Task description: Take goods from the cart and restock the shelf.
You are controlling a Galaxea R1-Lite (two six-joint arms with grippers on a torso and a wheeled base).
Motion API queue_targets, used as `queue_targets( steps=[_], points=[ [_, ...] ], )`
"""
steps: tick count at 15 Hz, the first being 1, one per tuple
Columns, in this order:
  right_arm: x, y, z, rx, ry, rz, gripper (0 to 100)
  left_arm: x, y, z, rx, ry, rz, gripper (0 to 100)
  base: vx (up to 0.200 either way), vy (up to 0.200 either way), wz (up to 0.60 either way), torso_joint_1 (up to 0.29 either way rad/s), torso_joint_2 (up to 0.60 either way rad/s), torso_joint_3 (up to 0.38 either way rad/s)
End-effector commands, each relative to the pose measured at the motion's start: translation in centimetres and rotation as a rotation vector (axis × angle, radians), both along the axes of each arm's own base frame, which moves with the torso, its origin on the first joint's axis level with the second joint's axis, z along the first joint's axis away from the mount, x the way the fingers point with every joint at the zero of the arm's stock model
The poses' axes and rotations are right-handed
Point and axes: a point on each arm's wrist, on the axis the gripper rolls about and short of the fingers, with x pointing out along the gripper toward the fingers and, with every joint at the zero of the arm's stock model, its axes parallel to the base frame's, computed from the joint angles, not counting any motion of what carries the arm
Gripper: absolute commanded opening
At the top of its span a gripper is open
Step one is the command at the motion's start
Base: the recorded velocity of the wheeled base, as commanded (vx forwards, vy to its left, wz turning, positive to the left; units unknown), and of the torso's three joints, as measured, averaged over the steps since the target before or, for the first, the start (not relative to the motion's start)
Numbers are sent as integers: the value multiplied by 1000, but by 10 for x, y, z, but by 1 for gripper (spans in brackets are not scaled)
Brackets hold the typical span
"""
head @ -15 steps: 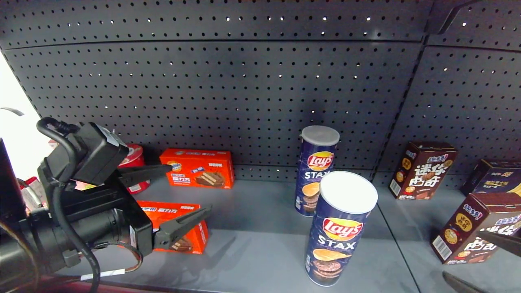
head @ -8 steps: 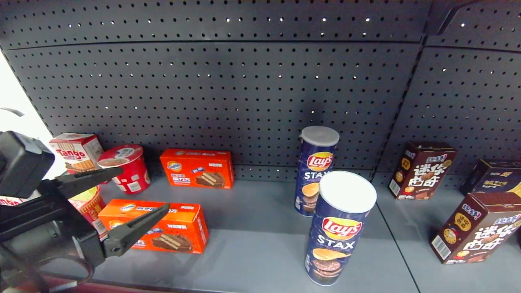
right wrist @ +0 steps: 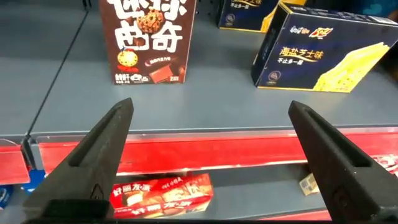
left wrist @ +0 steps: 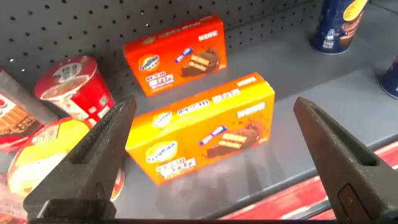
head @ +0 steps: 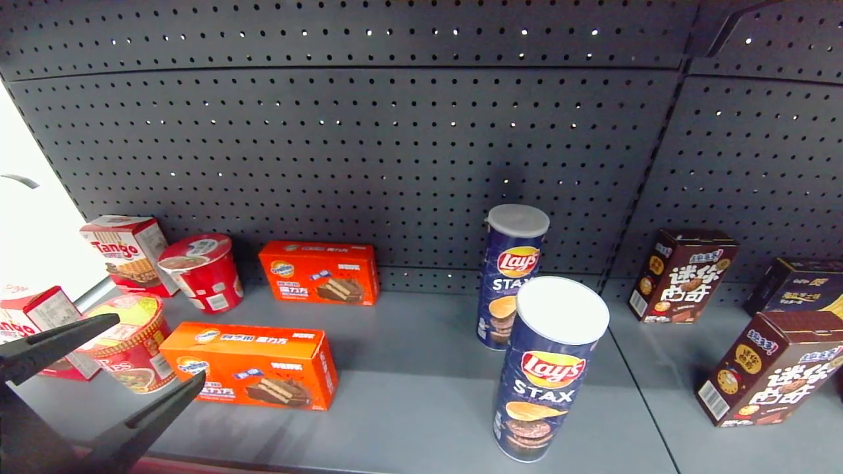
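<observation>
— At the front left corner of the shelf [head: 408, 408], what has the left gripper [head: 161, 347] got?

— Nothing. Its jaws stand wide apart and empty, just off the front edge.

— And the nearest goods?

— An orange box [head: 250, 365], lying flat near the front edge, just ahead of the fingertips and a little toward the shelf's middle. Its long axis runs roughly along the front edge, in line with the gap between the jaws. A noodle cup [head: 128, 342] sits at its left end, touching or just beside; I can't tell which.

— The right gripper [right wrist: 210, 104]?

— Also spread wide and holding nothing, out past the front edge toward the right end, with a brown box [right wrist: 146, 40] upright beyond it.

— Which arm goes next?

— My guess is that the orange box is already placed, so a fresh pick from the cart comes next. I can't tell which way the cart lies from either gripper, so not which arm is nearer it. For the orange box, the left arm plainly is.
</observation>
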Motion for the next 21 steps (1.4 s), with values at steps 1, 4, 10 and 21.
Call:
queue_targets(
  steps=[1, 4, 10, 21],
  points=[
    [0, 0, 0, 0, -3, 0, 100, -3, 1, 2, -3, -16, 1, 100, 0, 0, -600, 2, -2, 7],
    [0, 0, 0, -1, -1, 19, 100, -3, 1, 2, -3, -16, 1, 100, 0, 0, 0, 0, 0, 0],
    [0, 1, 0, -3, -1, 46, 100, -3, 0, 2, -4, -16, -2, 100, 0, 0, -200, 1, 1, 2],
    [2, 3, 25, -2, -13, 141, 100, 7, -2, 21, -30, -49, -4, 100, 0, 0, 0, 0, 0, 0]
  ],
)
